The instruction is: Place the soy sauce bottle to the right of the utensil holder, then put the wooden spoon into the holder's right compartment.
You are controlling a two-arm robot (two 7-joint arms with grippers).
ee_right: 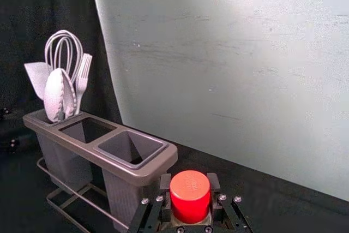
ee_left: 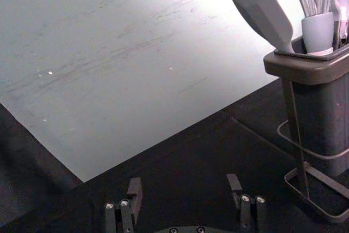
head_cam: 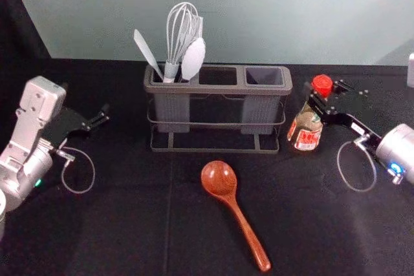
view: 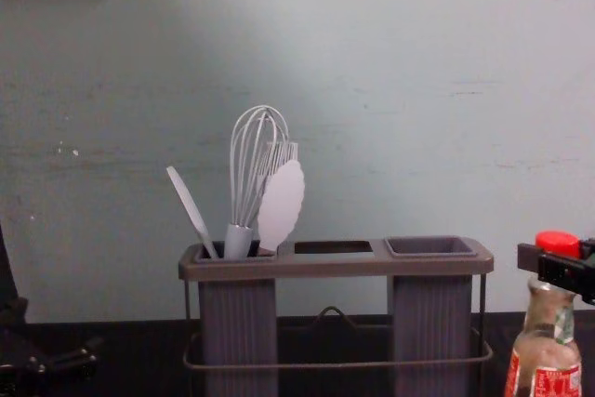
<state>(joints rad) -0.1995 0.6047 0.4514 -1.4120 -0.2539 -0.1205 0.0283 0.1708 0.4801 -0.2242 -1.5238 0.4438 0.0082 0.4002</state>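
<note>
Soy sauce bottle (head_cam: 306,130) beside holder (head_cam: 217,89), centre-right, pinched in right pincer (ee_right: 189,183); spoon (head_cam: 219,178) unplaced, lower centre; left pincer (ee_left: 183,183) spread, left edge.

The left arm (head_cam: 29,121) is silver, with a boxy bracket (head_cam: 43,98), a green light (head_cam: 38,183) and a thin grey cable (head_cam: 94,172) in a loop. The right arm (head_cam: 401,150) has a rounded silver wrist, a blue light (head_cam: 395,168) and a similar looped cable (head_cam: 338,159). Left gripper (head_cam: 85,98) and right gripper (head_cam: 325,90) are black with silver screws (ee_left: 109,205).
</note>
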